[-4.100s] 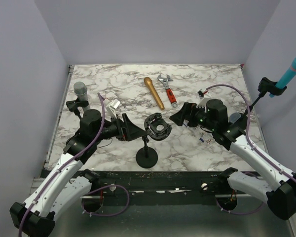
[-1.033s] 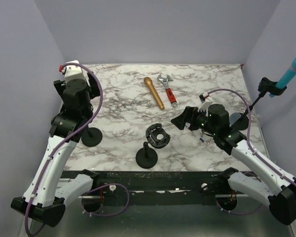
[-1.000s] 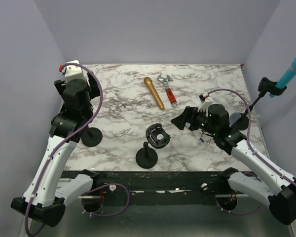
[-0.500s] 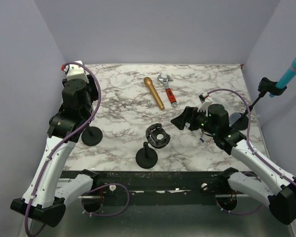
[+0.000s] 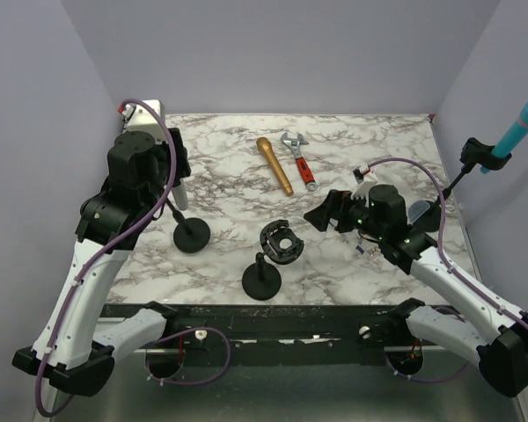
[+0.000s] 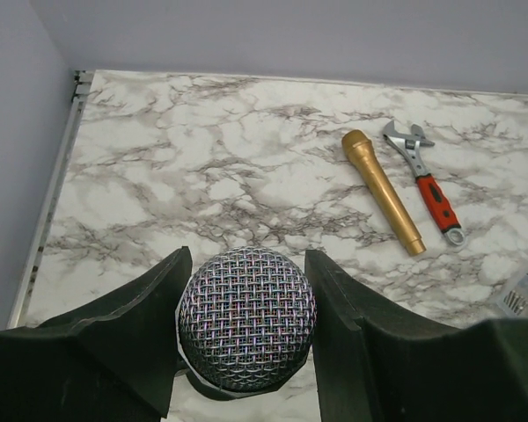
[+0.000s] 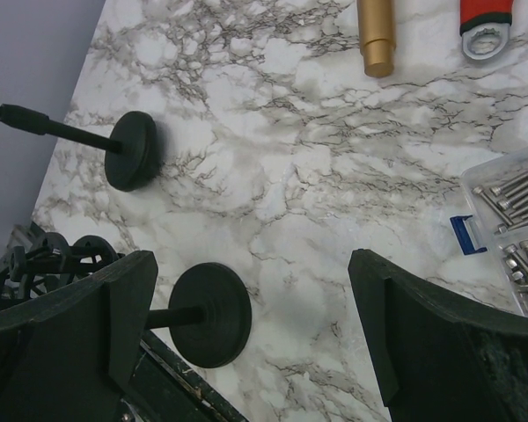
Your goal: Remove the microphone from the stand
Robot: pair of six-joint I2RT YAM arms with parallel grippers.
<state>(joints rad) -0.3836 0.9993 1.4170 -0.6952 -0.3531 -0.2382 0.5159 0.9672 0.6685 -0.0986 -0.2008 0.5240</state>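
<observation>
The microphone has a silver mesh head, and my left gripper is shut on that head, one black finger pressed to each side. From above, the left arm stands tall at the table's left, and a pale stretch of the microphone's body shows below its wrist. Under it is the stand, a round black base with a thin pole rising toward the gripper. The stand's clip is hidden by the arm. My right gripper hangs open over the table's middle right, nothing between its fingers.
A second black stand with a round shock mount is at front centre. A gold microphone and a red-handled wrench lie at the back. A clear box of screws lies by the right arm. A teal microphone juts beyond the right edge.
My left gripper has shut on the microphone's head. The left arm has risen and shifted left and back, and the stand's base has slid right. The right arm has stayed still.
</observation>
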